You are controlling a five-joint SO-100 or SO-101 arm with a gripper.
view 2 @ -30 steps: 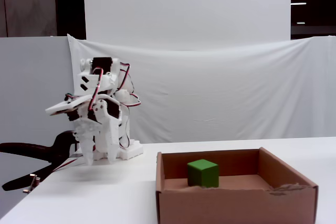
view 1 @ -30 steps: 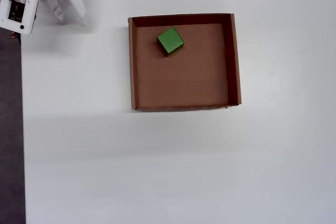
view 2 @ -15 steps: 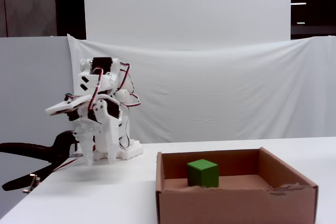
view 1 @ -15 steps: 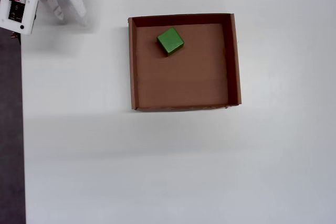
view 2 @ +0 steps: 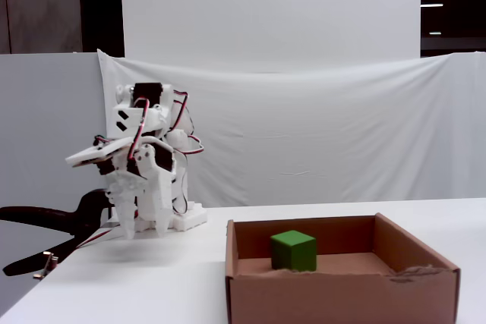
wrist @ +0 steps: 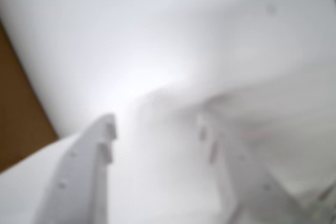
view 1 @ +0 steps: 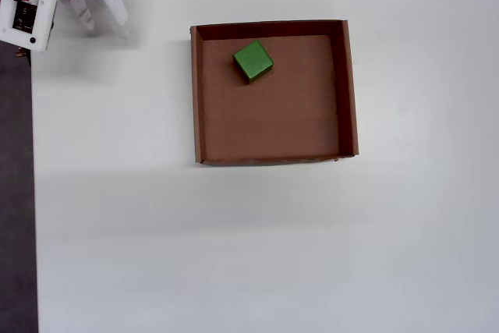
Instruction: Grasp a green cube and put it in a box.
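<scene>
— Item one, what's in the tray?
— The green cube (view 1: pixel 253 61), resting on the floor of the box (view 1: pixel 349 91), turned a little off square. In the overhead view it sits close to the far wall, toward the box's upper-left corner; nothing touches it. In the fixed view (view 2: pixel 294 250) it shows over the near wall (view 2: pixel 342 297), left of centre.

— Item two, the arm?
— White arm, folded at the bench's (view 1: pixel 234 255) upper-left corner in the overhead view, well apart from the box. The gripper (view 2: pixel 146 227) points down above the bench; its fingers (wrist: pixel 86 174) stand a moderate gap apart with nothing between them. The wrist view is blurred, mostly white surface.

— Anything else nearby?
— Red and black wires (view 2: pixel 181 123) looping off the arm, a black clamp (view 2: pixel 45 221) at the bench's left edge, a white cloth backdrop (view 2: pixel 326 134) behind. A dark strip of floor (view 1: pixel 15 193) runs along the bench's left edge. Between gripper and box, only bare bench.
</scene>
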